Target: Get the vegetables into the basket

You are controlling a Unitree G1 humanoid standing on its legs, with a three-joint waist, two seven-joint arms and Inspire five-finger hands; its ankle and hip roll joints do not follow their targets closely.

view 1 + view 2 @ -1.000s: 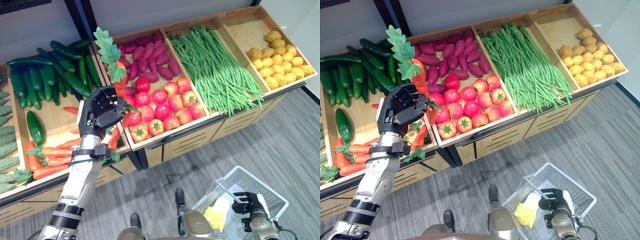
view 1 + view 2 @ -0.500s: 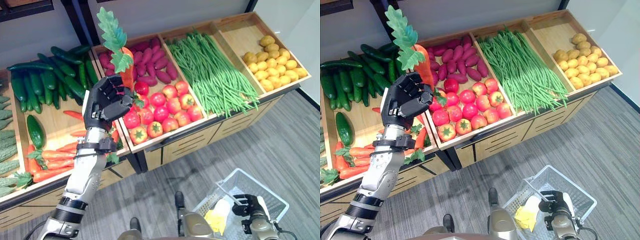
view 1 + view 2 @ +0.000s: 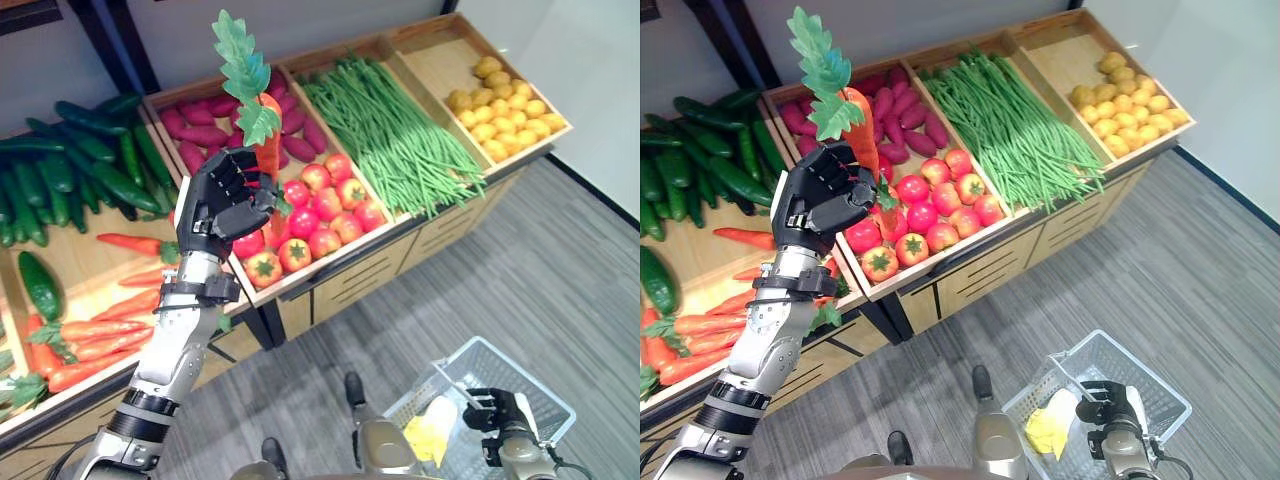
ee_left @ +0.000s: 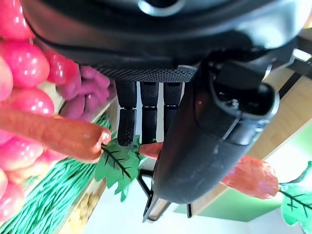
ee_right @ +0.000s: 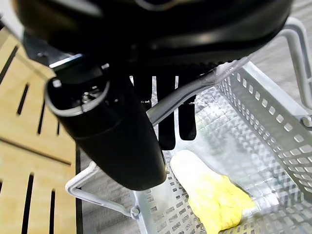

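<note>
The left hand (image 3: 222, 200) was raised above the produce display, its fingers curled tight round the lower part of a carrot (image 3: 268, 150) that stood nearly upright, green leafy top (image 3: 240, 70) pointing up. In the left wrist view the fingers (image 4: 127, 124) wrapped over the orange root, with a second carrot (image 4: 53, 134) showing close beside them; whether that one was in the grip or lay in the bin behind could not be told.

Directly under the hand sat the bin of tomatoes (image 3: 315, 215), with purple sweet potatoes (image 3: 200, 125) behind, green beans (image 3: 385, 130) further to the right and small yellow potatoes (image 3: 500, 100) in the far right bin. Cucumbers (image 3: 80, 170) and the remaining carrots (image 3: 90, 335) lay in the bins to the left.

The right hand (image 3: 495, 412) was low at the robot's right side, fingers closed round the wire handle (image 5: 180, 95) of the basket (image 3: 1140, 385), which hung over the grey floor and already held a yellow and white item (image 5: 214, 197), not identifiable.

The risks looked like these. The carrot was gripped near its narrow end, so the heavier top could swing or slide out during the long carry from display to basket, dropping onto the tomatoes or the floor. The basket hung well apart from the left hand and low, so a release made too early or too high would likely miss its opening. The leafy top could also catch on the basket's rim or handle.
</note>
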